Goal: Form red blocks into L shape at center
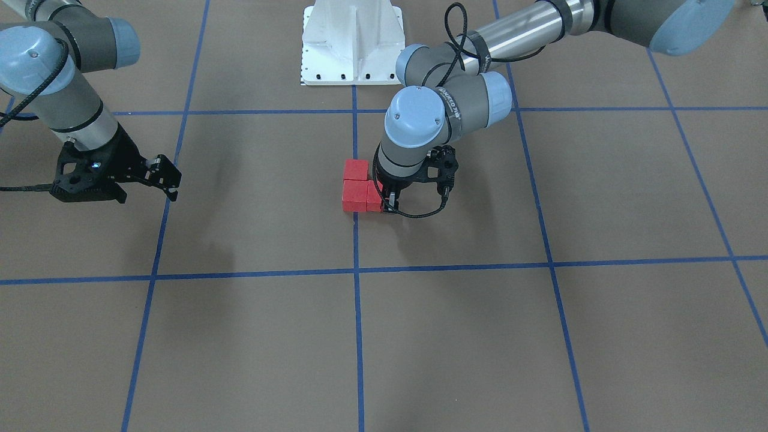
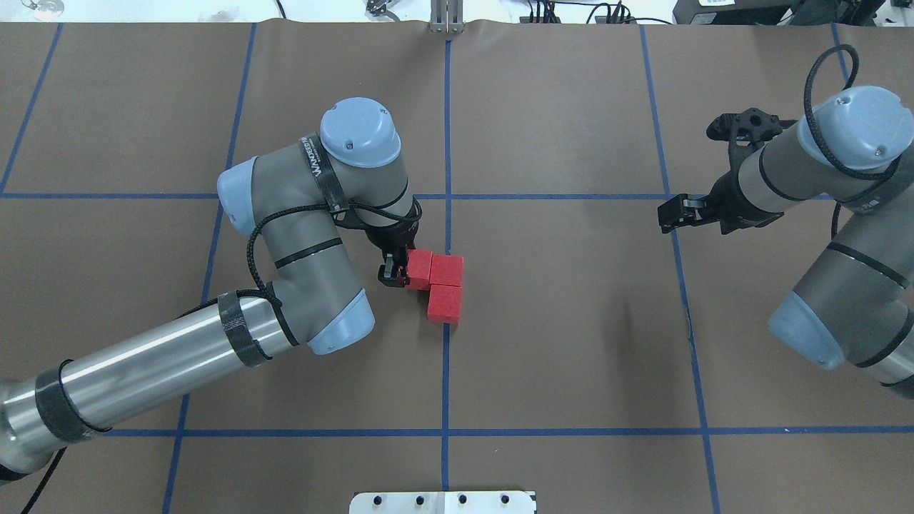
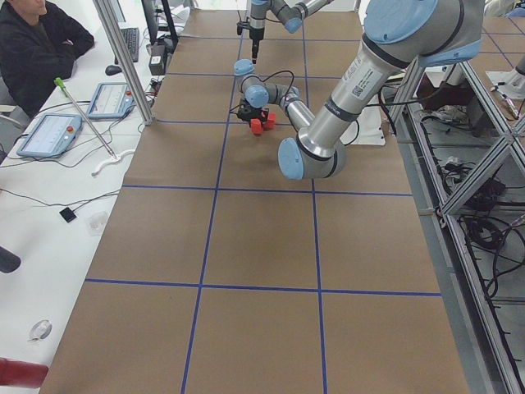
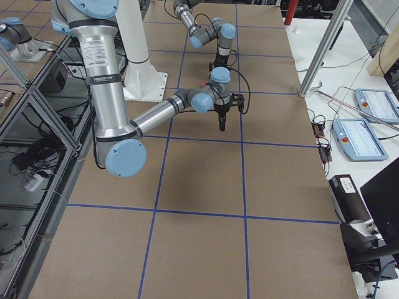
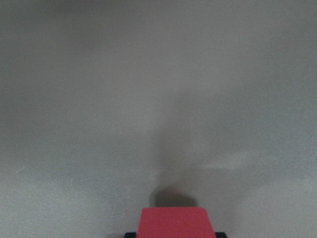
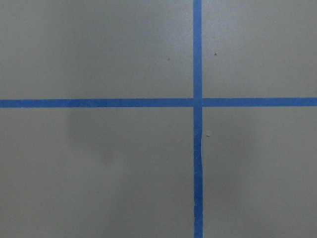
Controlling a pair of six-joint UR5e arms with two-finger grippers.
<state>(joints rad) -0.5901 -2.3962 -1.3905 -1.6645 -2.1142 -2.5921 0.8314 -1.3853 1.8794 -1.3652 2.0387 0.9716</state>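
Observation:
Three red blocks lie together in an L on the center patch (image 2: 500, 300), astride the middle blue tape line. The corner block (image 2: 448, 270) has one block (image 2: 444, 304) on its near side and one block (image 2: 420, 267) on its left. My left gripper (image 2: 395, 273) points down and is shut on that left block, which fills the bottom of the left wrist view (image 5: 174, 224). The front view shows the same L (image 1: 355, 193) with the left gripper (image 1: 387, 203) at its right end. My right gripper (image 2: 668, 215) hangs open and empty far to the right.
The white robot base (image 1: 351, 42) stands at the table's near edge on the near side of the blocks. Blue tape lines (image 6: 197, 148) form a grid on the brown floor. An operator sits at a side bench with tablets (image 3: 49, 131) beyond the table's far edge.

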